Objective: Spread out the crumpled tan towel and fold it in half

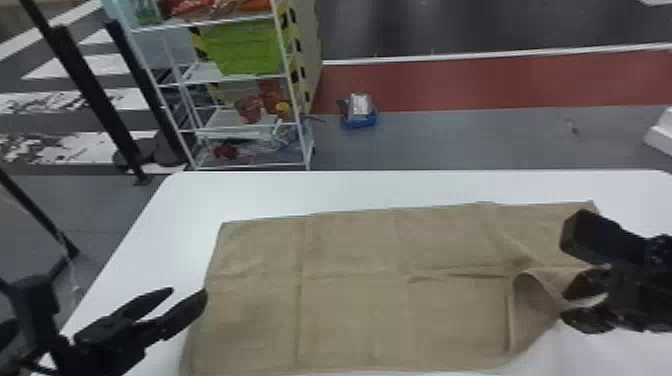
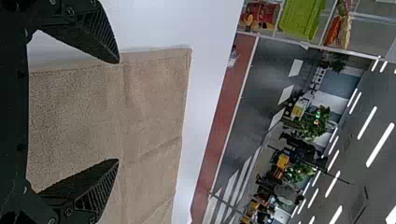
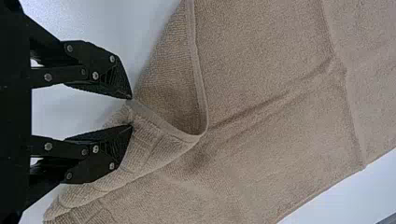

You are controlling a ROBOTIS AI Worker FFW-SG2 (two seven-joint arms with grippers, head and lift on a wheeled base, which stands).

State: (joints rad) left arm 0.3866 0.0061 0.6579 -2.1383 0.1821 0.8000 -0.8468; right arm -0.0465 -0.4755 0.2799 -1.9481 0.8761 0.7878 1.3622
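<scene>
The tan towel (image 1: 350,310) lay spread across the white surface (image 1: 350,190), mostly flat and creased, its right end bunched into a raised, curled fold. The left gripper (image 1: 187,292) was at the towel's left edge, its jaws released and wide apart. The right gripper (image 1: 566,304) was at the curled fold, its jaws parted less widely and unclenched, with some of the towel's hem between the tips.

Beyond the surface, a white wire rack (image 1: 235,78) held a green bin (image 1: 242,50); what was inside could not be made out. Red and orange packets (image 1: 190,7) sat on the shelf above it, and a reddish container (image 1: 250,107) on one below. On the floor beside the rack, a blue tray (image 1: 361,121) held a silvery item (image 1: 360,104).
</scene>
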